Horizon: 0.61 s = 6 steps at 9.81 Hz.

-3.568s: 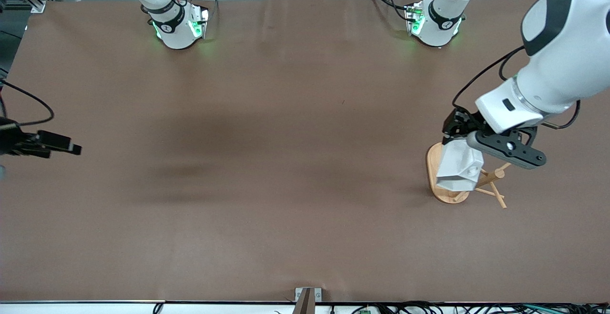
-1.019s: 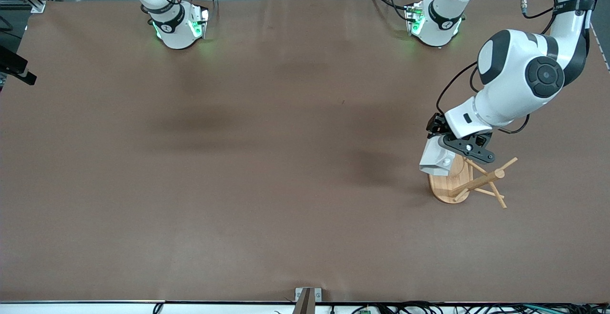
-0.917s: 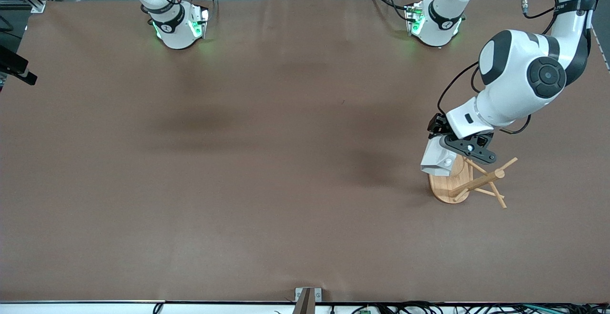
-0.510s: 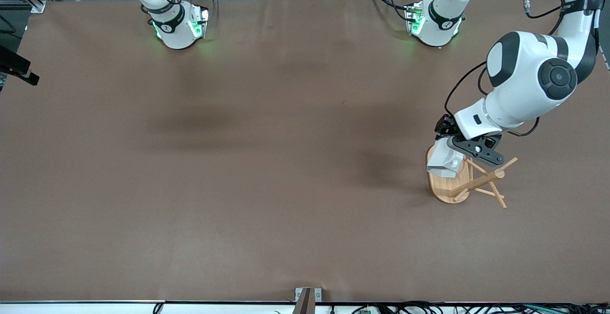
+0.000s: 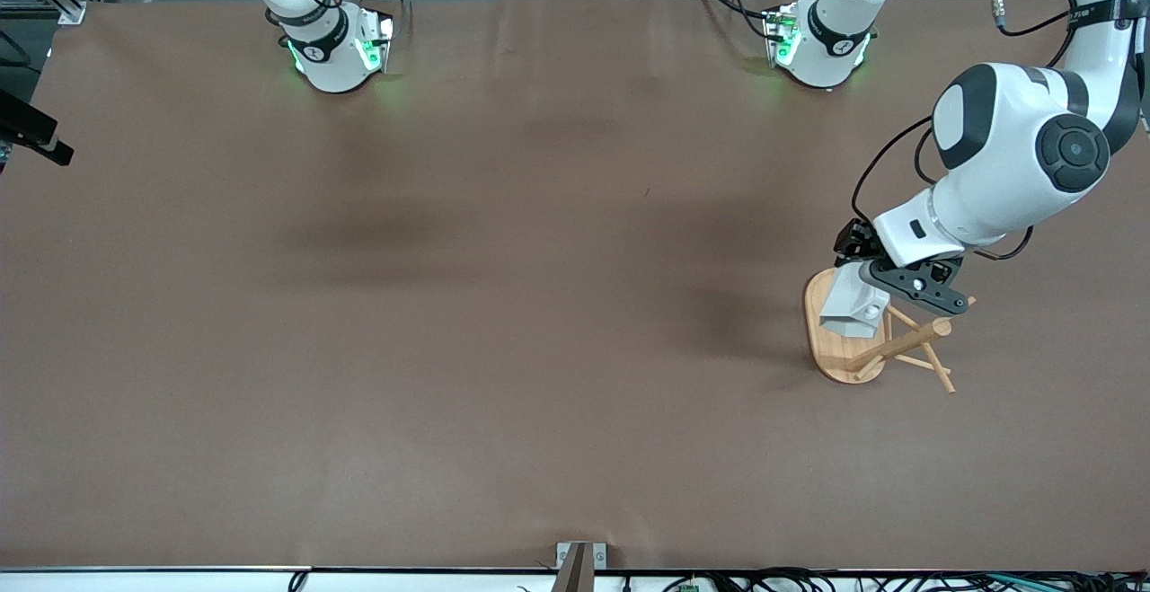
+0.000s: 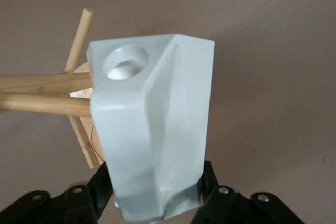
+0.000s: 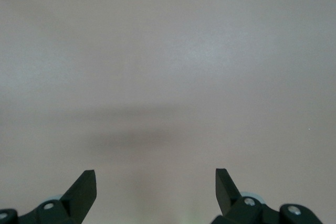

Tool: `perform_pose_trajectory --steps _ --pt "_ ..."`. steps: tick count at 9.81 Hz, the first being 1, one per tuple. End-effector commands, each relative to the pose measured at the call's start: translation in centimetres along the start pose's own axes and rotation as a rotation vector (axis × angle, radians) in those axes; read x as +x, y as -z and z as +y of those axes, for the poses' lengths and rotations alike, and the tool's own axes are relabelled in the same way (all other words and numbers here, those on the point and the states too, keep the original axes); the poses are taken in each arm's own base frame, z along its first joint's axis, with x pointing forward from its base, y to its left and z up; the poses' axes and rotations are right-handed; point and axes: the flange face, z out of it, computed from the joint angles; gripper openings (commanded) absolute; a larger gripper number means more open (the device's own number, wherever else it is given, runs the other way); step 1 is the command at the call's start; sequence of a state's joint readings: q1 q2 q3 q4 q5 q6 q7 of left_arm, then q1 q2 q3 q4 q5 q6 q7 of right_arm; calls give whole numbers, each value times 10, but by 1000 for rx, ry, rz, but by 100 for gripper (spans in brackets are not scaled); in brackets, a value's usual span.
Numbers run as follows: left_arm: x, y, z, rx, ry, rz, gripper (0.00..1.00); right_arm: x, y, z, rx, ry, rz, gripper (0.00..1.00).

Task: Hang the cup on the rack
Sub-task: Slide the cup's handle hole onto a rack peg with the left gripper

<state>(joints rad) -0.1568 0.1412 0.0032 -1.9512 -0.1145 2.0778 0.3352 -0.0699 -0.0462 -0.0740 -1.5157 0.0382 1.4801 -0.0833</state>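
The left gripper (image 5: 864,279) hangs over the rack (image 5: 840,354) at the left arm's end of the bench (image 5: 503,322), its jaws clamped on the cup (image 5: 855,301); the cup's handle hole (image 6: 125,62) sits just beside 1 peg (image 6: 44,105) but is not yet threaded. To do this well, I judge the hole should be lined up with the peg tip and slid on along the peg's axis before release. The right gripper (image 7: 156,188) waits with its jaws apart over bare bench. Against 1 second ago, the cup has moved a little further over the base, closer to the post.
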Motion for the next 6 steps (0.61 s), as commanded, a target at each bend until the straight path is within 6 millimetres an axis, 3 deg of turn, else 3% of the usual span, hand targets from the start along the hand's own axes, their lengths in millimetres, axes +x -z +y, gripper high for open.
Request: perform_pose_trajectory --steps 1,6 --pt "0 -20 -8 -15 -9 -16 24 -9 0 -2 -23 -32 6 100" --pt "2 -21 -27 -10 -9 -13 24 -8 1 -9 -23 -37 7 100"
